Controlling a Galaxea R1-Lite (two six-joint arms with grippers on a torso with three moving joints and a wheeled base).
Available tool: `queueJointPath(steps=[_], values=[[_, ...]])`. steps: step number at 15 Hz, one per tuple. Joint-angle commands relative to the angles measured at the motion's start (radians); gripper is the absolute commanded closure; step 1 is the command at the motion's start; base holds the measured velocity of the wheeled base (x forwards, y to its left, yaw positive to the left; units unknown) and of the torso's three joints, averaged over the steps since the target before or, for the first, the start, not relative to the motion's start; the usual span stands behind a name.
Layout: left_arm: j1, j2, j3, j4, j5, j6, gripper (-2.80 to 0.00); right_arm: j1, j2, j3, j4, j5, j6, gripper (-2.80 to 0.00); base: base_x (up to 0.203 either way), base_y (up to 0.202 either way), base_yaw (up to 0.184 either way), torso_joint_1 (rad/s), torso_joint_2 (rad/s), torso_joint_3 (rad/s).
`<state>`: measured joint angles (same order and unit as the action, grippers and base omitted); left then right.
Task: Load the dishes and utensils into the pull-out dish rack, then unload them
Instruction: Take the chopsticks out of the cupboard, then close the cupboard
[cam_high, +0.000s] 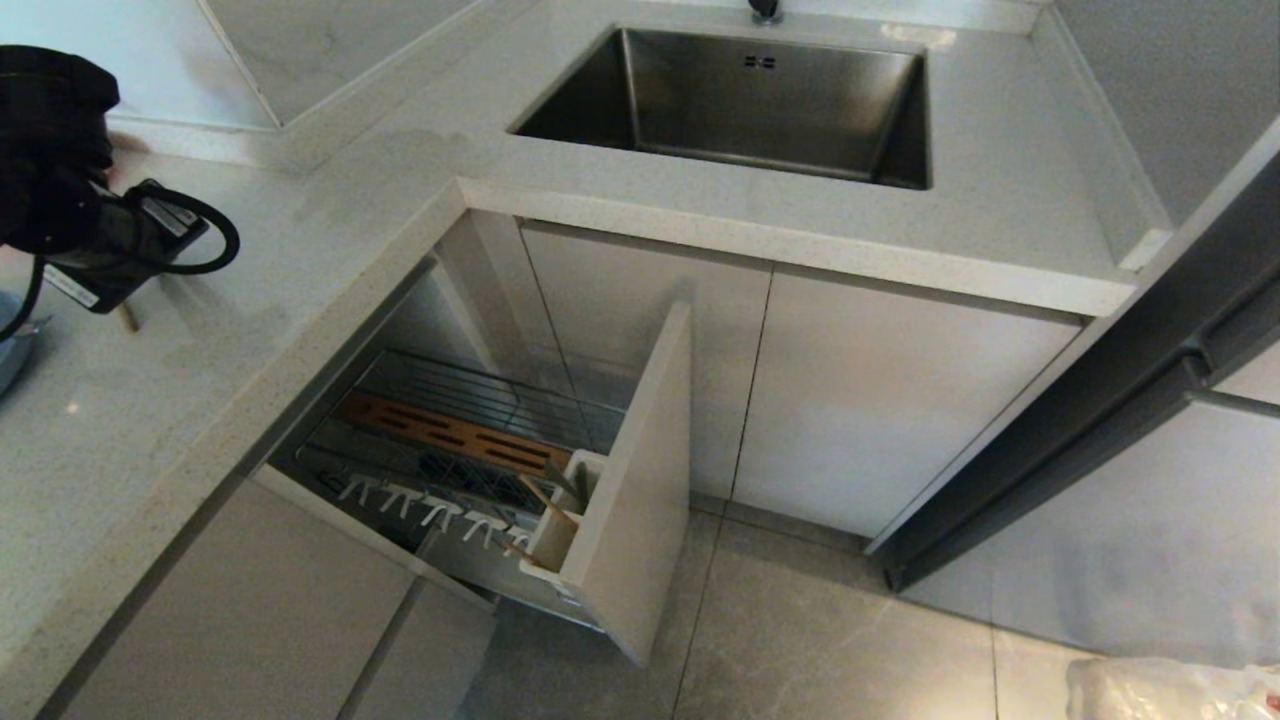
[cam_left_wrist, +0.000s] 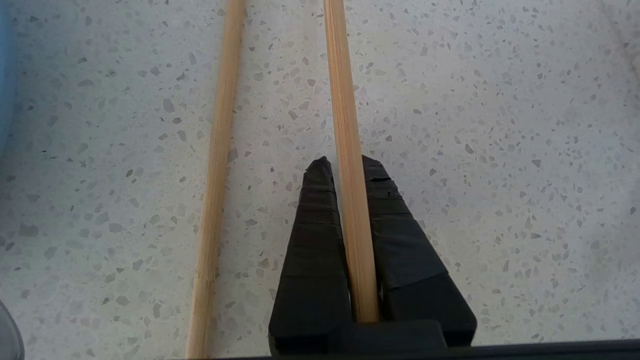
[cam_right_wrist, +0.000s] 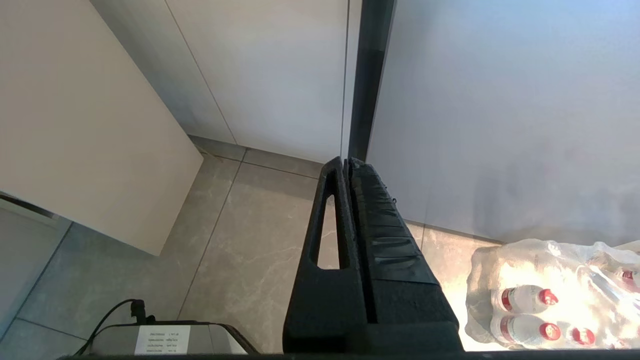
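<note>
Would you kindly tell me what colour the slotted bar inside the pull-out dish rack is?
Warm orange-brown wood with dark slots; the slotted bar shows best in the head view.

Soft even daylight, glare on wrapped bottles.

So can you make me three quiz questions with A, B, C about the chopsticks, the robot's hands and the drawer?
1. Where is the loose chopstick?
A. in the sink
B. on the speckled counter
C. on the floor

2. How many chopsticks lie in the left wrist view?
A. two
B. four
C. none

3. What is the left gripper doing?
A. wide open
B. holding a bowl
C. shut on the held chopstick

Answers:
1 B: it lies flat on the counter, beside the gripper.
2 A: two wooden sticks show.
3 C: both fingers press one stick. The right gripper hangs shut over the floor, and the pull-out dish rack stands open.
</note>
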<state>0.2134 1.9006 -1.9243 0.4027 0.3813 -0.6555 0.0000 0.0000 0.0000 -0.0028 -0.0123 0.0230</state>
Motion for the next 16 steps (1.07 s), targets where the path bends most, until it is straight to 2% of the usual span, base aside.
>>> queueJointPath(steps=[1, 2, 3, 8, 13, 14, 16], values=[[0.0, -0.001, 0.002, 0.004, 0.002, -0.003, 0.0, 0.0, 0.002, 0.0, 0.0, 0.0, 0.0, 0.0, 0.0, 0.0, 0.0, 0.0, 0.0, 0.0], [0.0, -0.003, 0.005, 0.002, 0.002, -0.004, -2.1, 0.0, 0.001, 0.0, 0.0, 0.0, 0.0, 0.0, 0.0, 0.0, 0.0, 0.0, 0.0, 0.0], [0.0, -0.006, 0.004, 0.001, 0.004, -0.004, -2.8, 0.0, 0.002, 0.0, 0.0, 0.0, 0.0, 0.0, 0.0, 0.0, 0.0, 0.0, 0.0, 0.0], [0.0, -0.043, 0.005, 0.003, 0.005, -0.004, -2.8, 0.0, 0.0, 0.0, 0.0, 0.0, 0.0, 0.0, 0.0, 0.0, 0.0, 0.0, 0.0, 0.0], [-0.001, -0.165, 0.054, 0.002, 0.003, -0.003, -2.8, 0.0, 0.002, 0.0, 0.0, 0.0, 0.0, 0.0, 0.0, 0.0, 0.0, 0.0, 0.0, 0.0], [-0.002, -0.191, 0.067, 0.001, 0.003, 0.0, -0.02, 0.0, 0.0, 0.0, 0.0, 0.0, 0.0, 0.0, 0.0, 0.0, 0.0, 0.0, 0.0, 0.0], [-0.003, -0.248, 0.092, -0.008, 0.001, 0.021, 0.0, 0.0, 0.001, 0.0, 0.0, 0.0, 0.0, 0.0, 0.0, 0.0, 0.0, 0.0, 0.0, 0.0]])
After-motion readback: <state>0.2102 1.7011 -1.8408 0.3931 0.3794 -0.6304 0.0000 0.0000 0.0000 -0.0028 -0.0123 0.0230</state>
